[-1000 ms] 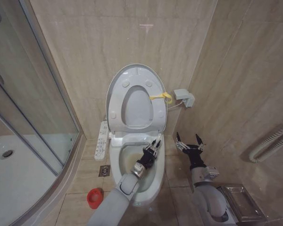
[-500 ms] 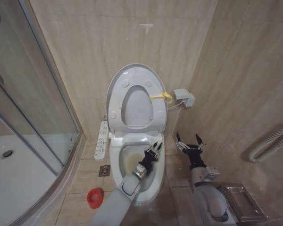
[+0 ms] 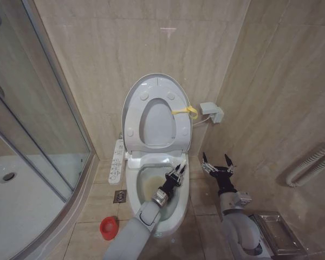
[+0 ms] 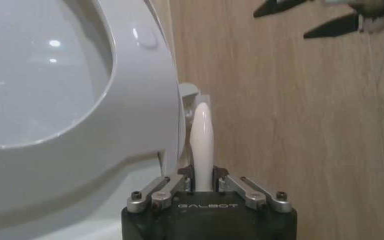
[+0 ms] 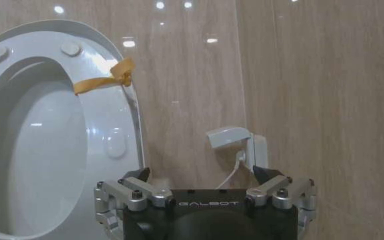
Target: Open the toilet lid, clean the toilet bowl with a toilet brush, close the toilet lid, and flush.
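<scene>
The toilet lid (image 3: 158, 125) stands upright against the wall with the ring seat (image 3: 133, 116) raised in front of it. A yellow strap (image 3: 185, 112) hangs at its edge. Below lies the toilet bowl (image 3: 147, 187), stained yellowish inside. Over the bowl's right side my left gripper (image 3: 176, 174) is shut on the toilet brush handle (image 3: 182, 162), whose white tip (image 4: 202, 130) pokes up past the fingers (image 4: 172, 184). The brush's lower end is hidden by the arm. My right gripper (image 3: 216, 165) hangs open to the right of the toilet, holding nothing. The red brush holder (image 3: 108, 227) stands on the floor at the left.
A long white button panel (image 3: 117, 161) runs beside the toilet's left. The glass shower enclosure (image 3: 43, 135) and white tray (image 3: 16, 200) take up the left. A wall box (image 3: 212, 112) with a cable sits right of the lid. A metal tray (image 3: 276, 233) and hose (image 3: 314, 162) are at the right.
My left gripper with the brush has shifted slightly to the right over the bowl. The right arm, lid and seat have not moved.
</scene>
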Available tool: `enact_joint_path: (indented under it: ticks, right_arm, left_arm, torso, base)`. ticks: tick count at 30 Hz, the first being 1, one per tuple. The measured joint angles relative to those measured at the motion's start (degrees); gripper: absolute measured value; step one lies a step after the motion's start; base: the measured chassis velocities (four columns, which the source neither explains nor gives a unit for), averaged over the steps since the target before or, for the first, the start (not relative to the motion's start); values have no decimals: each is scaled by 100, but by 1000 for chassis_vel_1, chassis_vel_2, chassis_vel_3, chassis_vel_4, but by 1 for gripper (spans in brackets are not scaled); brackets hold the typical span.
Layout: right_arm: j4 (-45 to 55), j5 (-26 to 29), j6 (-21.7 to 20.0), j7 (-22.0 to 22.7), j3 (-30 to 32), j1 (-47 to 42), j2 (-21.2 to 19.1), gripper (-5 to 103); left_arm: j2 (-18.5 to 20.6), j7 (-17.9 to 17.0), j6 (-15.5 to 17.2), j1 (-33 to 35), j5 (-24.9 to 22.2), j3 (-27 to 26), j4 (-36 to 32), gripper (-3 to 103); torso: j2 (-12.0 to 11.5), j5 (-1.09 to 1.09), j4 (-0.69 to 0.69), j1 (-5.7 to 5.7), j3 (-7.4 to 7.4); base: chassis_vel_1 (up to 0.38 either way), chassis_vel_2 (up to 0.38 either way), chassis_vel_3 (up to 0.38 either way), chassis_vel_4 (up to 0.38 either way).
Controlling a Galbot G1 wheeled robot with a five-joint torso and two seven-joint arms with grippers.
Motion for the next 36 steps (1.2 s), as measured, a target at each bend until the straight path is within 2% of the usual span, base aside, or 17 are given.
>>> enact_joint_path:
  ticks: [4,10,16,21,28,32,36]
  right_arm:
    - [0,0,0,0,0,0,0,100]
    - [0,0,0,0,0,0,0,100]
    - [0,0,0,0,0,0,0,100]
    - [0,0,0,0,0,0,0,100]
    - [0,0,0,0,0,0,0,100]
    - [0,0,0,0,0,0,0,100]
    - [0,0,0,0,0,0,0,100]
  left_arm:
    - [-17,7,77,-45,-107,12,-235,18]
    - [-35,19,26,-73,-17,-11,67,18]
    - [-31,21,94,-111,-149,3,-272,18]
    - [-40,27,4,-73,-34,50,93,18]
    - [-43,-2,73,-122,-168,39,-215,18]
    - [-68,6,27,-94,-57,90,112,18]
    - [-66,5,28,-62,-34,91,79,18]
  torso:
    - [0,0,-2,0,-1]
    - [0,0,0,0,0]
    - [0,0,-2,0,-1]
    - [0,0,0,0,0]
    - [1,0,-2,-1,-1]
    - [0,0,-1,0,0]
    - [0,-1,-1,0,0]
  base:
    - [0,0,0,0]
    - [0,0,0,0]
    - [0,0,0,0]
    - [0,0,0,0]
    - [0,0,0,0]
    - [0,0,0,0]
    - [0,0,0,0]
